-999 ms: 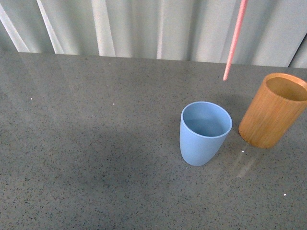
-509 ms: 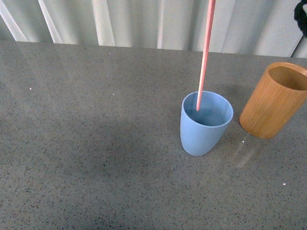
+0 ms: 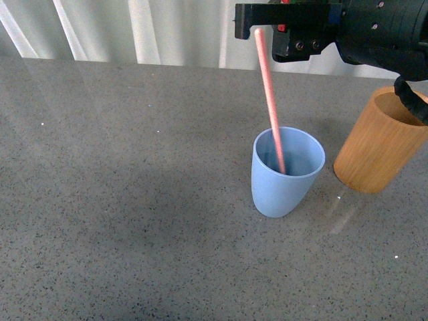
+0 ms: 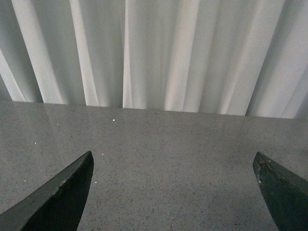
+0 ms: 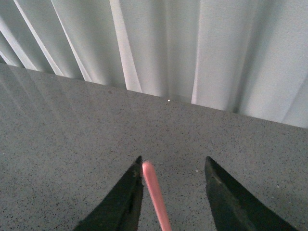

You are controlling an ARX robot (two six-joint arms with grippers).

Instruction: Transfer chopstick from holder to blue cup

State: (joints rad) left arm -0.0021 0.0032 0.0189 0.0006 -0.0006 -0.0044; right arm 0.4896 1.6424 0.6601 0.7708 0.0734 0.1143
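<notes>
The pink-red chopstick (image 3: 271, 100) stands tilted in the light blue cup (image 3: 286, 172), its lower end inside and its top leaning left. My right gripper (image 3: 267, 30) is open just above the cup, with the chopstick's top between its jaws. In the right wrist view the chopstick (image 5: 155, 195) rests against one finger (image 5: 126, 197) of the open gripper (image 5: 173, 163). The orange-brown wooden holder (image 3: 381, 147) stands to the right of the cup, empty as far as I can see. My left gripper (image 4: 173, 161) is open over bare table, with none of the task's things in its view.
Pale pleated curtains (image 3: 167, 30) hang behind the table's far edge. The grey speckled tabletop (image 3: 120, 200) stretches to the left and front of the cup.
The chopstick has dropped deeper into the blue cup and now leans left. My right arm has come down into the front view and its jaws stand apart around the stick's top.
</notes>
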